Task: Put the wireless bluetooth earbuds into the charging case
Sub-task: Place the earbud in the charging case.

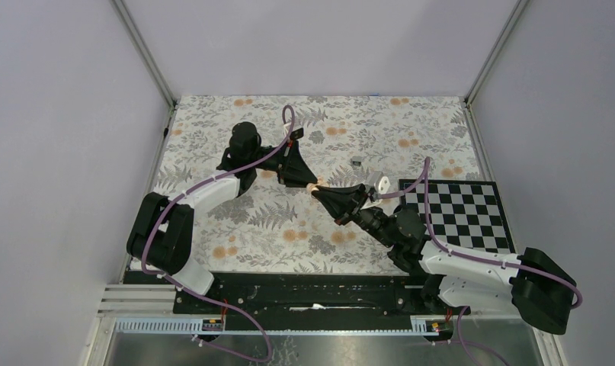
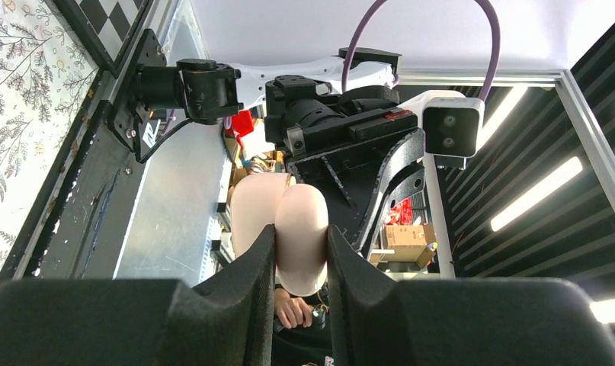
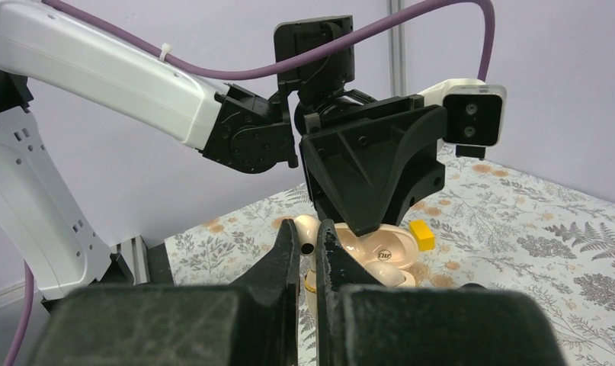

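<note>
Floral tabletop [image 1: 411, 122] fills most of the top view, with a black and white checkerboard [image 1: 464, 217] lying on its right side. The left arm [image 1: 205, 191] reaches in from the left and the right arm [image 1: 472, 267] from the lower right, and they meet nose to nose around the middle of the frame.

The left hand [image 2: 299, 244] is clamped on the charging case [image 3: 365, 242], which is peach coloured and not black. It's held up off the tabletop with the lid open, roughly centre in the right wrist view. The right hand [image 1: 321, 193] has its fingers nearly together, pinching one peach earbud [image 3: 305, 238] right beside the case's open side. I can't tell if it's touching the case.

There's a rounded piece with a dark logo inside the case. It might be the other bud, but I can't say for sure.

A small yellow object [image 3: 419, 232] sits on the tabletop just behind the case. A little grey metallic piece [image 1: 357, 162] lies just above the hands in the top view.
</note>
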`<state>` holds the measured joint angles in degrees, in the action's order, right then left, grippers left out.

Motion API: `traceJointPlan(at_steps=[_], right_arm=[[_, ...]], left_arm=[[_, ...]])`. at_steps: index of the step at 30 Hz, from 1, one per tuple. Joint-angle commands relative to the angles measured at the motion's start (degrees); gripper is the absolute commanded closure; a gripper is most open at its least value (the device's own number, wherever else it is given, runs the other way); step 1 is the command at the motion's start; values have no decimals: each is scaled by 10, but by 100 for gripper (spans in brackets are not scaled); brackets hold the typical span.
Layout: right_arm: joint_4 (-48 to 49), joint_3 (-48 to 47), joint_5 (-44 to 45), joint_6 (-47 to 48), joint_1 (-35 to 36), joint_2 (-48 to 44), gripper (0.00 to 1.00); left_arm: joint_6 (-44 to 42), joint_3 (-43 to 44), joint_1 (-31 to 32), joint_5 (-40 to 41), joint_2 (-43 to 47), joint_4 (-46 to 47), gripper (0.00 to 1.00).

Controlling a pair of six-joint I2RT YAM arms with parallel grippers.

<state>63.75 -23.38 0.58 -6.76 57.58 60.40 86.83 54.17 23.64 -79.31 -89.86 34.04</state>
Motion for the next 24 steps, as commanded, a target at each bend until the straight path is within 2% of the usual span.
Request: traceJointPlan(at_steps=[1,7,10,13,14,17,24], right_arm=[[43,3,23,19,-5,-18,100],[48,8,17,12,-6,-11,100],[51,14,18,12,-6,-13,100],[60,19,21,12,-6,-15,100],[60,17,21,12,-6,-16,100],[62,14,14,13,-6,-15,100],[74,13,13,15,-6,-18,100]], left_arm=[[-9,2,4,-15,6,20,100],[3,9,4,-12,7,22,100],[51,3,4,-9,2,66,100],[191,-20,4,-4,-9,237,100],[250,-28,4,0,-18,338,100],[435,-40,6,14,-59,563,100],[446,-50,12,36,-68,573,100]])
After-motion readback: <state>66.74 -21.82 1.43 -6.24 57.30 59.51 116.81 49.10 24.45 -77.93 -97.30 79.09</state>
